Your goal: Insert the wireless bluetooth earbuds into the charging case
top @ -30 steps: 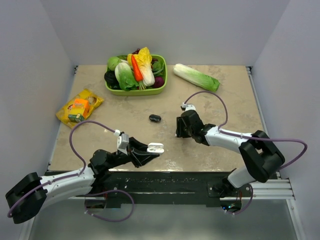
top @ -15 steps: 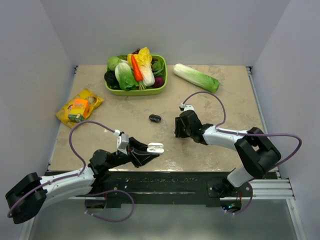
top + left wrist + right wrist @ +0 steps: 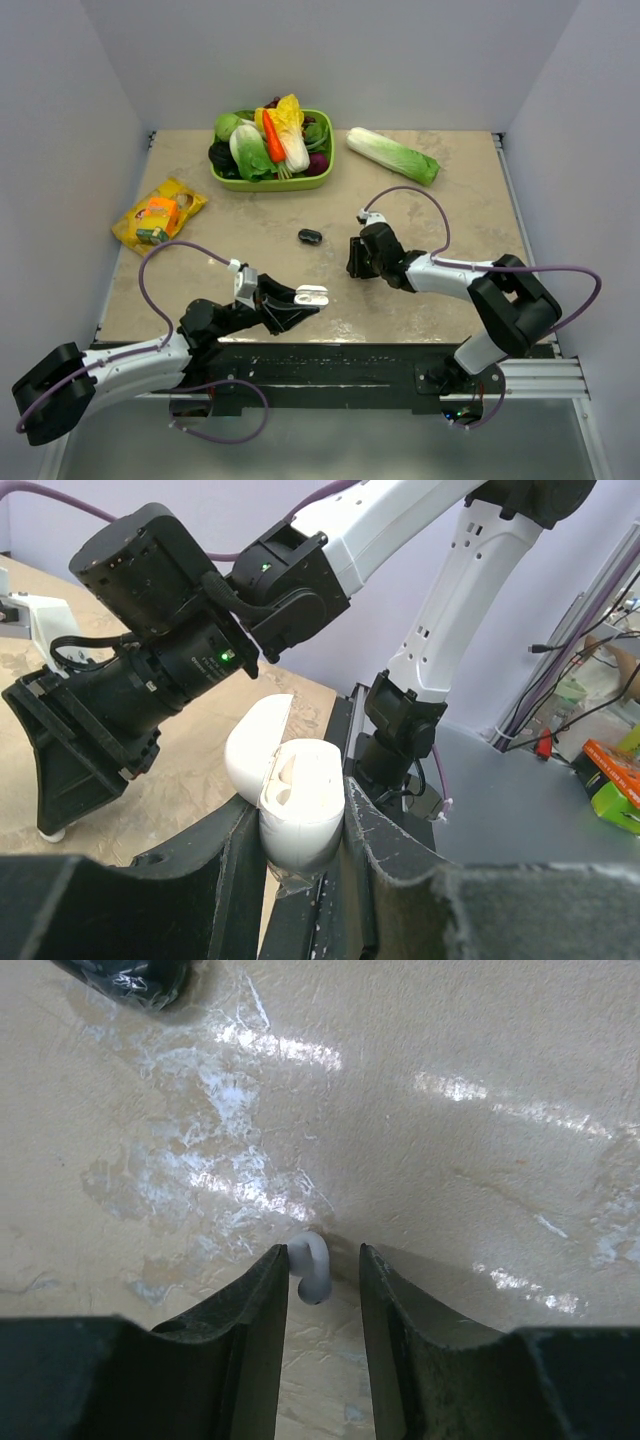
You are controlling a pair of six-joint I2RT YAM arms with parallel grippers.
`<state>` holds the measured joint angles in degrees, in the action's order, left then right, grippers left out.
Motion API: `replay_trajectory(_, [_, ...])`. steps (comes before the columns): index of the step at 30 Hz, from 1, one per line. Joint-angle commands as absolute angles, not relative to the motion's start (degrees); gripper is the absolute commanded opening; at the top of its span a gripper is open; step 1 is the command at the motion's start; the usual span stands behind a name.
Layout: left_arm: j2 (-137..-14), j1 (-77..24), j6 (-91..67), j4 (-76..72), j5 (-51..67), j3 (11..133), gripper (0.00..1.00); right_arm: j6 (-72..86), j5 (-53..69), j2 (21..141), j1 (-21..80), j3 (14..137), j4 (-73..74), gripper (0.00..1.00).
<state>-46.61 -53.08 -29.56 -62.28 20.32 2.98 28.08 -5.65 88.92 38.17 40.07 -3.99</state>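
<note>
Sliding a little closer to the black oval thing point(image 3: 310, 237), the right tool point(image 3: 321, 1257) has pulled its fingers nearer together. They are spread, one on each side of a tiny white earbud point(image 3: 306, 1263). The earbud lies on the bench point(image 3: 450, 210) just right of the black oval thing and touches only one finger. On the near side of the black oval thing, toward the arm bases, the left tool point(image 3: 300, 830) pinches the white charging case point(image 3: 290, 780) with its lid open.
</note>
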Motion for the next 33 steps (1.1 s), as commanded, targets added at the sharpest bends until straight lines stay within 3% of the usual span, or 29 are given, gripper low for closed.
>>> replay_trajectory(1, [-47.28,-53.53,-30.41,-67.58,20.48,0.0,0.0,28.39,-4.22,89.21,38.06,38.41,-5.01,0.36])
replay_trajectory(6, [-47.99,-53.61,-30.59,-68.12,20.48,0.0,0.0,28.56,-3.69,88.59,38.14,37.79,-5.62,0.32])
replay_trajectory(16, [-48.78,-53.79,-30.59,-68.73,20.3,0.0,0.0,29.0,-4.13,86.22,38.14,36.83,-4.49,0.1])
replay_trajectory(23, [-49.22,-54.05,-30.59,-69.08,20.22,0.0,0.0,29.97,-4.66,81.4,38.14,35.42,-3.25,0.03])
replay_trajectory(33, [-49.3,-54.14,-28.83,-71.44,16.53,0.35,0.0,28.13,7.72,53.9,38.14,32.24,-5.37,0.0])
